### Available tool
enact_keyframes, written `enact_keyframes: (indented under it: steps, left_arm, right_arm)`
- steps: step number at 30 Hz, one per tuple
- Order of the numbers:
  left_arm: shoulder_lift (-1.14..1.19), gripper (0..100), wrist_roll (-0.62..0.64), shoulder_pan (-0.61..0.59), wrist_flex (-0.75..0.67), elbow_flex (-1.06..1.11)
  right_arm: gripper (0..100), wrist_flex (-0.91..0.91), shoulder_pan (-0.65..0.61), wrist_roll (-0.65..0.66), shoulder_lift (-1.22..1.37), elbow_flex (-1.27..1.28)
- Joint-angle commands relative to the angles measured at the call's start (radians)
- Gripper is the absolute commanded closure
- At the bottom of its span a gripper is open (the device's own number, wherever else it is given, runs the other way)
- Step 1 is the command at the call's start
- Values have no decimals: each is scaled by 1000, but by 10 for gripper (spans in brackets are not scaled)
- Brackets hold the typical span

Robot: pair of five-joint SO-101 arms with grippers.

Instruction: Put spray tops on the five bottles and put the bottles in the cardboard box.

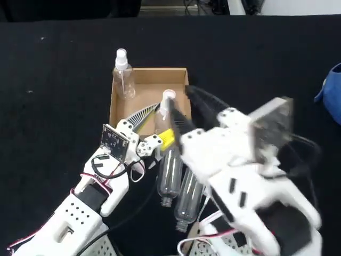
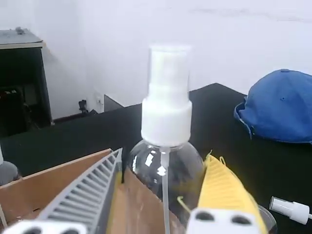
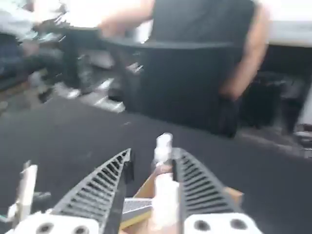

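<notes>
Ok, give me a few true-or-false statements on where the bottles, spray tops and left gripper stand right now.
1. A topped bottle stands in a far corner of the cardboard box. True.
2. The left gripper is empty. False: it is shut on a second topped bottle.
3. Two uncapped bottles lie on the table near the box. True.
4. The blue cap lies in the box. False: it sits on the table, apart from the box.
5. Every spray top is on a bottle. False: a loose spray top lies on the table.
</notes>
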Motion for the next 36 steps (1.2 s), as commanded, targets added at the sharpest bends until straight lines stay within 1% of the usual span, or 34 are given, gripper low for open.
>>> enact_keyframes:
  steps: [1,4,6,7,9,11,14,16,19,22,24,28,32,36]
  left_arm:
    - [-15,968,2,4,-25,13]
    - [-15,969,2,5,-25,33]
    - [-15,967,2,4,-25,36]
    - [-15,967,2,4,-25,39]
    - [-15,967,2,4,-25,50]
    - [-15,967,2,4,-25,67]
    - [-17,967,2,1,-25,99]
    - [-17,970,0,-42,-26,107]
    - [-17,970,8,-128,-51,93]
    - [-17,970,9,-211,-158,81]
    - [-6,970,9,-248,-206,50]
    - [-3,970,9,-291,-146,-36]
    - [18,970,9,-326,-118,-105]
    - [129,970,8,-357,-123,-160]
  right_arm:
    - [982,18,273,26,36,-44]
    - [966,6,477,101,33,56]
    - [966,-12,591,107,33,148]
    - [966,-41,628,106,35,205]
    - [966,-133,663,106,35,332]
    - [966,-215,671,101,35,438]
    - [964,-325,671,8,35,561]
    - [963,-391,671,-28,35,621]
    - [962,-451,671,-25,39,710]
    - [962,-525,672,-25,38,809]
    - [962,-608,672,-25,38,872]
    - [962,-760,672,-25,39,978]
    - [962,-784,671,-26,36,1012]
    - [962,-786,660,-28,36,1018]
